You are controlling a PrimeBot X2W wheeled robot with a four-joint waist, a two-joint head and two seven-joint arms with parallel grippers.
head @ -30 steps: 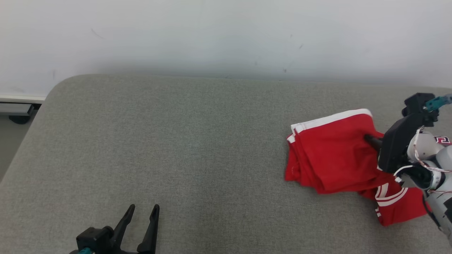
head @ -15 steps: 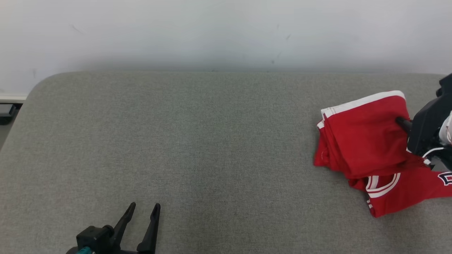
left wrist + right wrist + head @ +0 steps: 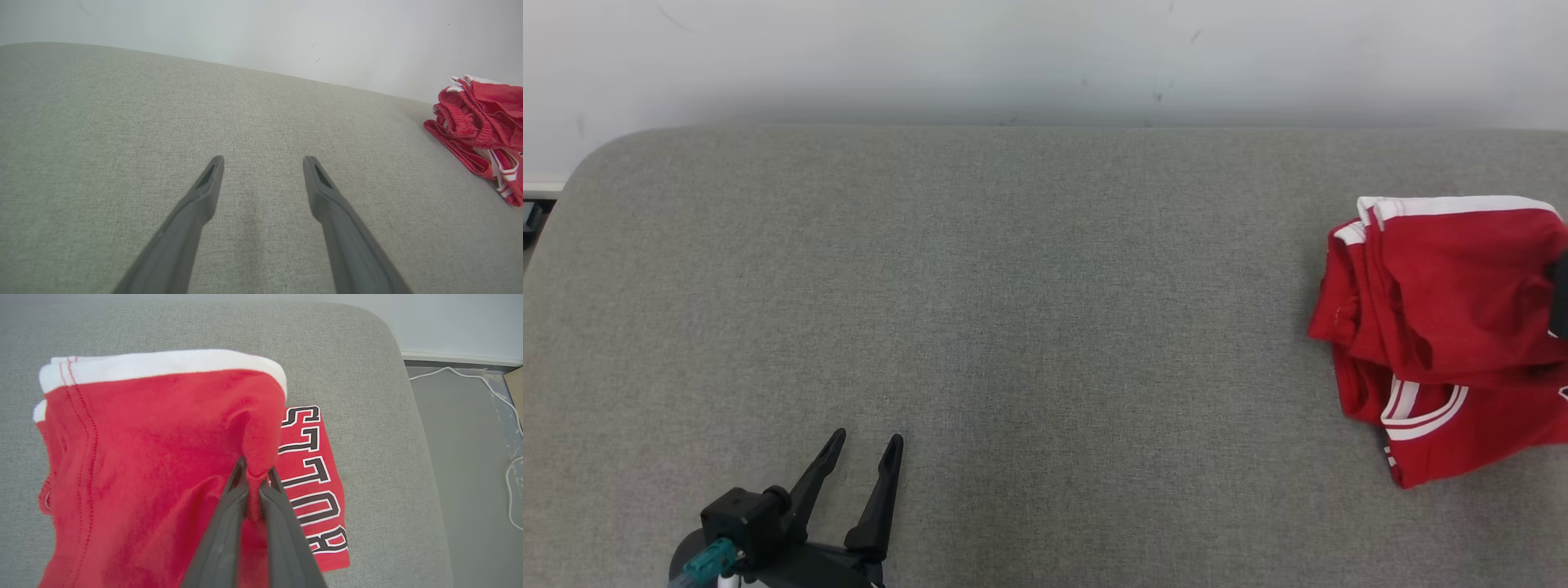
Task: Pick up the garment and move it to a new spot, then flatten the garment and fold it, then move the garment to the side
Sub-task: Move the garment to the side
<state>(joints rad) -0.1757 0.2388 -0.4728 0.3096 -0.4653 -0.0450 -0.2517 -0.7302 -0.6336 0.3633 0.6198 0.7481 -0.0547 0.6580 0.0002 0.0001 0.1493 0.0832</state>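
You had your right gripper [image 3: 255, 473] closed tight on a raised fold of the red garment [image 3: 1445, 310], which lay bunched at the right end of the grey cushion [image 3: 1013, 286]. Your left gripper [image 3: 866, 439] was low over the cushion, fingers spread wide, well apart from the garment.

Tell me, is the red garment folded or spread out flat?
Folded: the red garment lies in stacked layers, white trim doubled, top layer pinched by the right gripper.
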